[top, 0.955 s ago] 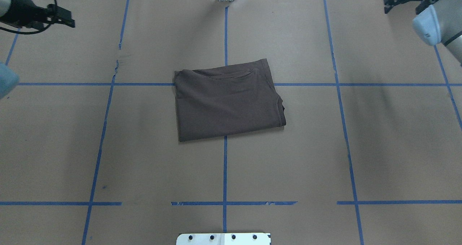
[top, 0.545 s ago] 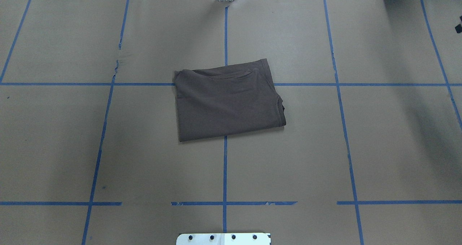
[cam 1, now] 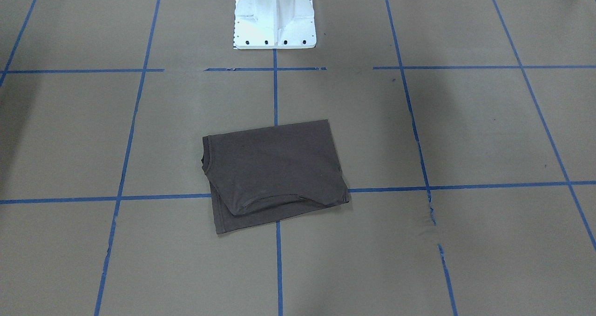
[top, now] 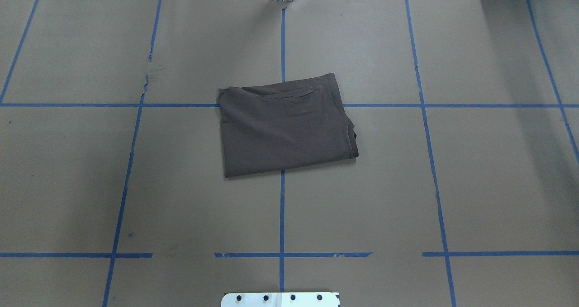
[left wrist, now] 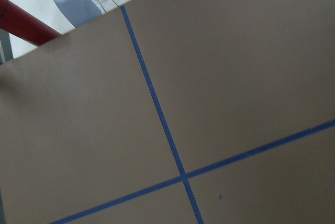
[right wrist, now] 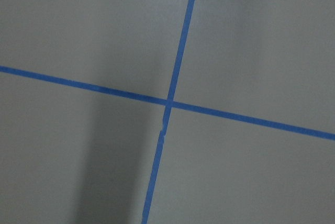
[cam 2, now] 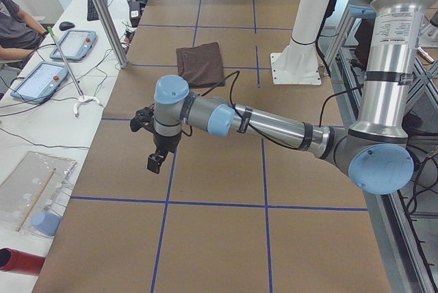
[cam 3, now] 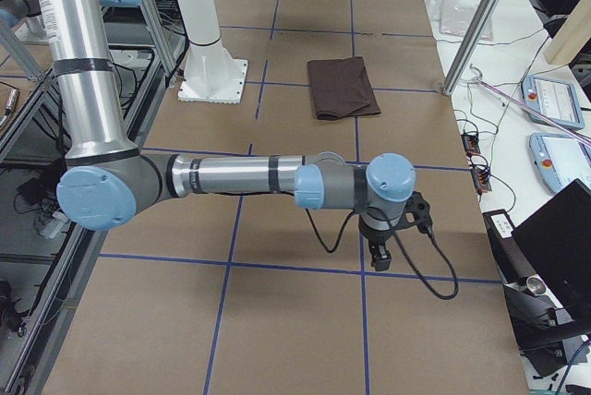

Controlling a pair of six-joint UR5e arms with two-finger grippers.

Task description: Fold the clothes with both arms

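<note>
The dark grey-brown T-shirt [top: 285,128] lies folded into a rough rectangle in the middle of the table, collar edge on its far side; it also shows in the front view [cam 1: 274,171] and both side views [cam 2: 200,64] [cam 3: 342,86]. Nothing touches it. My left gripper [cam 2: 156,161] hangs over the table far to the shirt's left and points down. My right gripper [cam 3: 379,257] hangs far to the shirt's right and points down. Both show only in the side views, so I cannot tell whether they are open or shut. The right wrist view shows only brown paper and blue tape; the left one also shows a red tube and a blue object at its upper left.
Brown paper with a blue tape grid [top: 282,207] covers the table. The white pedestal [cam 1: 274,16] stands at the robot's edge. Tablets [cam 2: 42,77], a clear tray [cam 2: 31,187] and cables lie on the side bench. A person [cam 2: 14,22] sits at the far left.
Both arms have drawn outward and left the overhead view; one second ago the left gripper showed at its upper left and the right arm at its upper right. The shirt has not moved.
</note>
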